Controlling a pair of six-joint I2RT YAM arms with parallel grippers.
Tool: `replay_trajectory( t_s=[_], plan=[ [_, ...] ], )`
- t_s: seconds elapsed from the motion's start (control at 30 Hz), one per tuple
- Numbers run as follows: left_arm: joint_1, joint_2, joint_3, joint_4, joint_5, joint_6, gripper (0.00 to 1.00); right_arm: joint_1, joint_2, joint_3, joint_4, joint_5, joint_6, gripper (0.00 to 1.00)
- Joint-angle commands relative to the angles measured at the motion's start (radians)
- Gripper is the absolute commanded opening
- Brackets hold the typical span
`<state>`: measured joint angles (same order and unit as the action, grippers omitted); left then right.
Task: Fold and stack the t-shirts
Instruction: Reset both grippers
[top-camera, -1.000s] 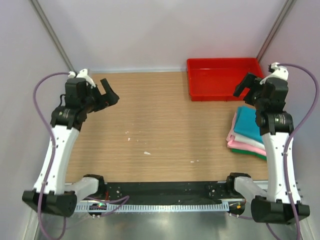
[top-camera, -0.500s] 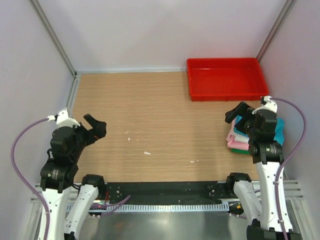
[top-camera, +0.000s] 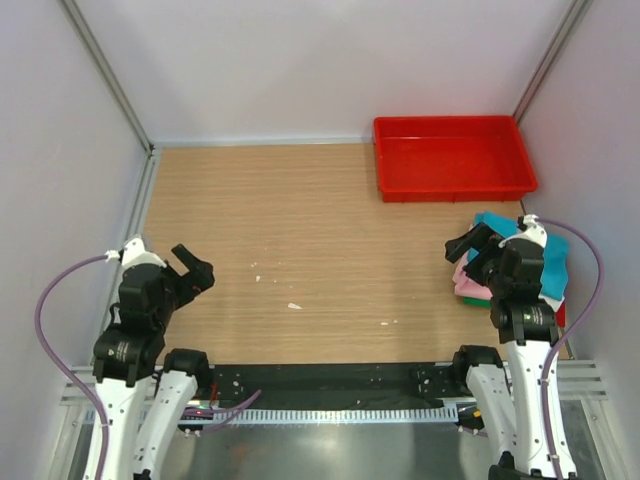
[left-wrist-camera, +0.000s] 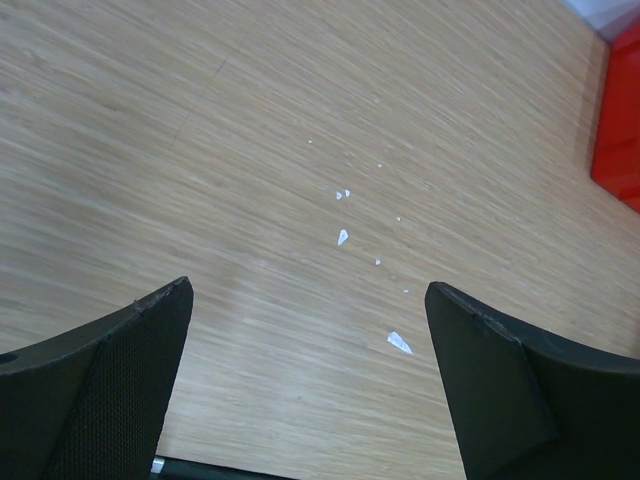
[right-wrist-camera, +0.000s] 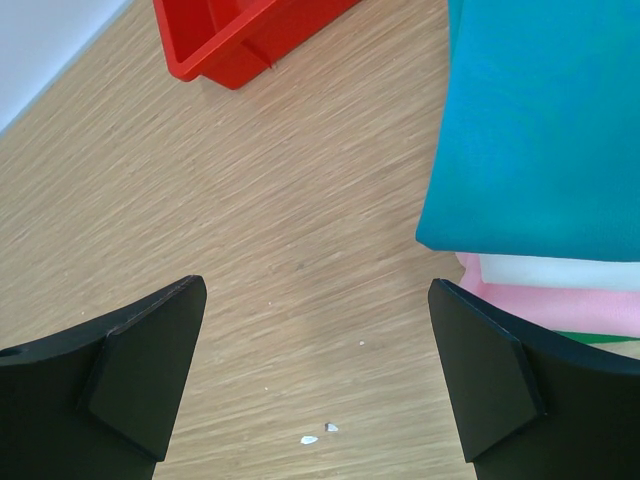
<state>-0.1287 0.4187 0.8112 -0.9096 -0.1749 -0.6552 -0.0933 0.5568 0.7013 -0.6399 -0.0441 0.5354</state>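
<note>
Wrapping up, by the look of it: folded t-shirts are sitting in one pile just on the near side of the red tray.
The teal t-shirt is lying on top, and the white shirt, pink shirt and green shirt are peeking out under it. I am seeing no loose shirt anywhere on the table, so I am judging nothing is waiting to be folded. The right gripper is hanging beside the pile, near the tray's front, fingers spread wide and holding nothing. The left gripper is hovering well away from the tray, likewise spread and empty.
</note>
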Motion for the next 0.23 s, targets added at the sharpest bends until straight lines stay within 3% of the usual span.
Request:
replay_trajectory(
  t_s=[0.0, 0.2],
  plan=[
    [0.004, 0.022, 0.006, 0.052, -0.029, 0.000, 1.00, -0.002, 0.008, 0.053, 0.025, 0.018, 0.012, 1.00],
    [0.004, 0.075, 0.025, 0.060, -0.031, 0.019, 1.00, -0.002, 0.028, 0.084, 0.036, 0.021, -0.002, 1.00]
  ],
)
